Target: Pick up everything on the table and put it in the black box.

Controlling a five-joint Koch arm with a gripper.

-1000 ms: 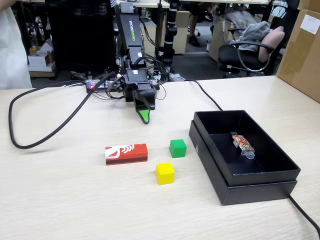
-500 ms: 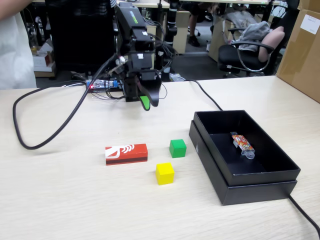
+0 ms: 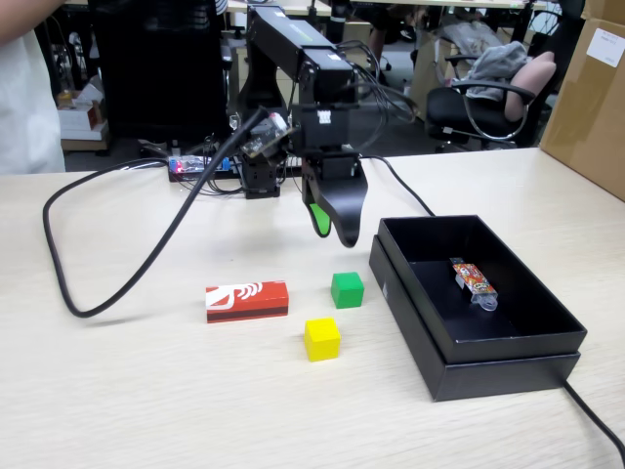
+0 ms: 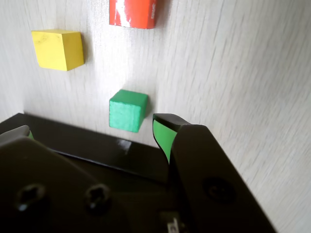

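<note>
Green cube (image 3: 347,289) sits on the table (image 3: 146,391) in the middle of the fixed view, just left of the black box (image 3: 508,357). In the wrist view it lies near the middle of the frame, very near the box's edge. Your gripper (image 3: 332,233) hangs in the air above and a bit behind it, tips pointing down. The wrist view shows one green-padded finger (image 4: 163,136) just right of the cube and the other tip at the far left edge, so the fingers are spread wide with nothing in them.

The yellow cube (image 3: 321,338) is lower in the fixed view, and the red block (image 3: 246,300) lies to the left. All three are still on the table. Only an orange wrapped item (image 3: 473,278) lies in the box.

Watch out here. The green cube is so near the box that one finger could land on the box rim when you go down. That could push the box or stop the grab. If you come down off-center, a finger could also bump the cube and slide it away.

Half a second ago your gripper was higher and farther left, near the arm's base. Now it has swung right and forward, toward the green cube. The thick black cable (image 3: 117,283) on the left has moved along with the arm. The blocks have not moved.
</note>
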